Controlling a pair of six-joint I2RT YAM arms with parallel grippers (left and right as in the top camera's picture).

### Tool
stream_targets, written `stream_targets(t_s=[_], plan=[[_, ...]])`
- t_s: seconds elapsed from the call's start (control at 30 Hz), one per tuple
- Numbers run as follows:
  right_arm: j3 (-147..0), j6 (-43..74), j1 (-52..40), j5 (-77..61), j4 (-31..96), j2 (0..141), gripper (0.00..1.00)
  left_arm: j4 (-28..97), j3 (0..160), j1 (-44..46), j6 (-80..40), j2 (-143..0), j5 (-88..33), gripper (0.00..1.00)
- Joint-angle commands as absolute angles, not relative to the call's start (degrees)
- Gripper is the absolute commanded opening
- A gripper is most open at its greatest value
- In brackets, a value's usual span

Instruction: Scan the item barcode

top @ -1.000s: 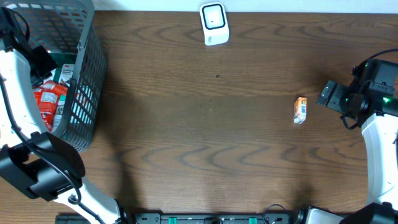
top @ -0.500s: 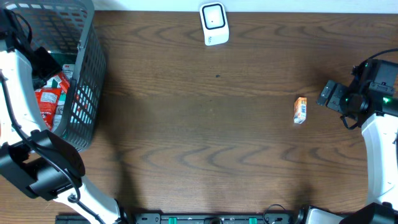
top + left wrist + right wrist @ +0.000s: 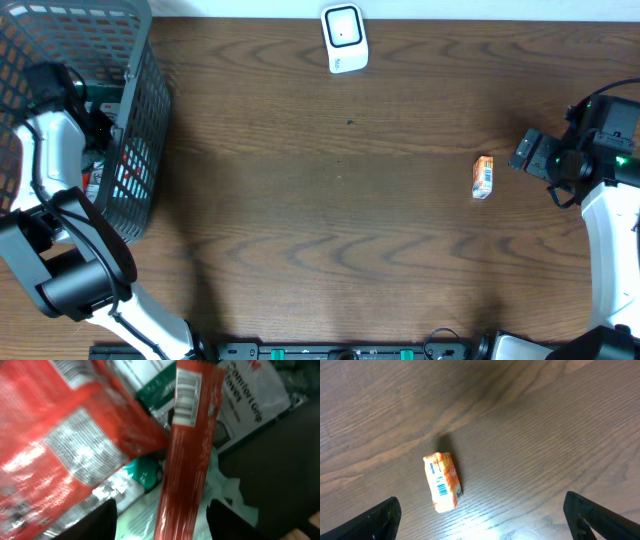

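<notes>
table [image 3: 330, 230]: dark brown wood grain | far edge — pale strip [image 3: 480, 8] | light: soft, even

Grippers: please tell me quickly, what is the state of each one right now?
Left gripper: open, its fingers either side of the red packet, not clamped on it.
Right gripper: open, empty, near the small orange packet.

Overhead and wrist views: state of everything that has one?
basket: upright, holding packets
red stick pack: in basket, barcode up, not clamped
left gripper: open, fingers astride red stick pack
orange pack: flat on table, barcode up, untouched
right gripper: open, empty
scanner: at far edge, nothing in front
</notes>
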State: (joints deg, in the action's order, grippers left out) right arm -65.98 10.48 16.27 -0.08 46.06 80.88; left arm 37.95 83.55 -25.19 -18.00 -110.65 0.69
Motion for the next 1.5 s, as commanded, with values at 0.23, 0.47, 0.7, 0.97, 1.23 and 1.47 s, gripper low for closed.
stream_targets(t_s=[0.23, 0.47, 0.7, 0.97, 1.23, 1.47], plan=[[-66.52, 11.31, 16.51, -0.1, 46.13, 80.82, 0.99, 30.46, 75.7, -24.29, -18.98, -112.05, -1.26, 0.59], [-66.52, 11.31, 16.51, -0.1, 46.13, 80.82, 0.99, 30.09, 76.47, -24.6, -18.96, -111.83, -0.86, 0.19], [-66.52, 11.31, 16.51, -0.12, 46.11, 80.82, 0.99, 29.69, 80.03, -26.44, -18.96, -103.39, -0.36, 0.07], [-66.52, 11.31, 16.51, -0.1, 46.13, 80.82, 0.99, 29.47, 80.07, -27.64, -18.92, -88.73, 4.08, 0.07], [-66.52, 11.29, 16.51, -0.1, 46.13, 80.82, 0.99, 32.69, 80.07, -27.55, -19.0, -78.13, -4.91, 0.07], [-66.52, 11.31, 16.51, -0.12, 46.13, 80.82, 0.99, 34.52, 80.12, -25.06, -20.53, -65.36, -12.73, 0.07]])
